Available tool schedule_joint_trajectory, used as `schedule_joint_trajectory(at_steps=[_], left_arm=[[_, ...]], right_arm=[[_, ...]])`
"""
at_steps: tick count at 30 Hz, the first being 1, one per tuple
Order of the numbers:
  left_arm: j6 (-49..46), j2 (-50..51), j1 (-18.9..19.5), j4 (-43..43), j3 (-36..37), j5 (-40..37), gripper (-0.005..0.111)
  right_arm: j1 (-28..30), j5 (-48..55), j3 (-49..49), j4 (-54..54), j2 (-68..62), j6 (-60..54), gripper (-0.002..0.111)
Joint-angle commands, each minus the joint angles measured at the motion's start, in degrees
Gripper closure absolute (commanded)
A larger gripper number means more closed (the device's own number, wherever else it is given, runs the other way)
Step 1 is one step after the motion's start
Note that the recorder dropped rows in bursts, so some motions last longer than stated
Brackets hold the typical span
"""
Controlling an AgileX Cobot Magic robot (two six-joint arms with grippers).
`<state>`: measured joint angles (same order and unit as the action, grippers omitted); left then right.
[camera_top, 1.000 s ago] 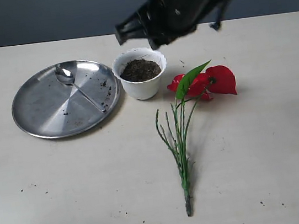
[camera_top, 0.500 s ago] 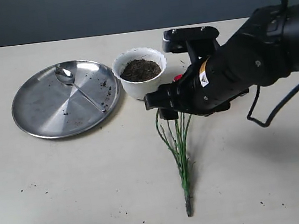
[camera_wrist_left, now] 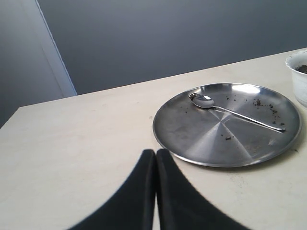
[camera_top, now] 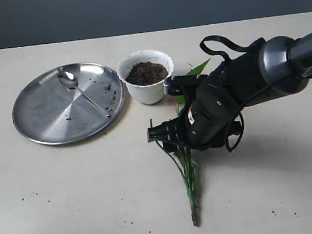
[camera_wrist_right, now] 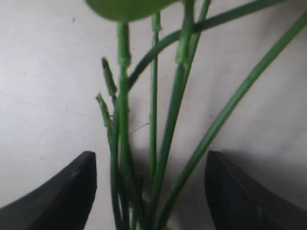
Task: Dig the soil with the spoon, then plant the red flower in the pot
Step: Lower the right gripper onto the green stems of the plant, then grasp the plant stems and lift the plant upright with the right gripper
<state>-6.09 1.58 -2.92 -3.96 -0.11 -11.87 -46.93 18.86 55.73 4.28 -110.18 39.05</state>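
Note:
The red flower lies on the table; its long green stems (camera_top: 189, 182) and a leaf tip (camera_top: 198, 67) show, while the arm hides the red blooms. My right gripper (camera_top: 174, 142) is low over the stems, open. In the right wrist view the stems (camera_wrist_right: 164, 143) run between its fingers (camera_wrist_right: 67, 191), which stand apart on either side of them. The white scalloped pot (camera_top: 147, 83) holds dark soil (camera_top: 145, 72). The spoon (camera_top: 83, 93) lies in the steel plate (camera_top: 28, 120). My left gripper (camera_wrist_left: 156, 154) is shut and empty, short of the plate (camera_wrist_left: 201, 139) and spoon (camera_wrist_left: 235, 114).
Crumbs of soil dot the plate and the table near its front edge. The pot's rim (camera_wrist_left: 298, 76) shows at the edge of the left wrist view. A grey wall stands behind the table.
The right arm has come down from above the pot to the flower's stems, and now covers the red blooms. Its open fingers now straddle the stems.

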Motion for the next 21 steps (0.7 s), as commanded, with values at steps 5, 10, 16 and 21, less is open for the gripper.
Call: schedule_joint_trajectory(at_steps=[5,10,16,21], left_arm=[[0.28,-0.24,-0.09,-0.06,0.11,0.33,0.106],[0.28,-0.24,-0.09,-0.06,0.11,0.33,0.106],[0.28,-0.24,-0.09,-0.06,0.11,0.33,0.106],[0.28,-0.24,-0.09,-0.06,0.11,0.33,0.106]], right_arm=[[0.31,3.36,0.65,0.7,0.78,0.15,0.108],[0.31,4.99,0.52,5.49,5.79,0.24,0.108],[0.2,5.39,0.52,10.17,18.11,0.66,0.108],[0.31,-0.58,0.52,29.81,24.83,11.06,0.108]])
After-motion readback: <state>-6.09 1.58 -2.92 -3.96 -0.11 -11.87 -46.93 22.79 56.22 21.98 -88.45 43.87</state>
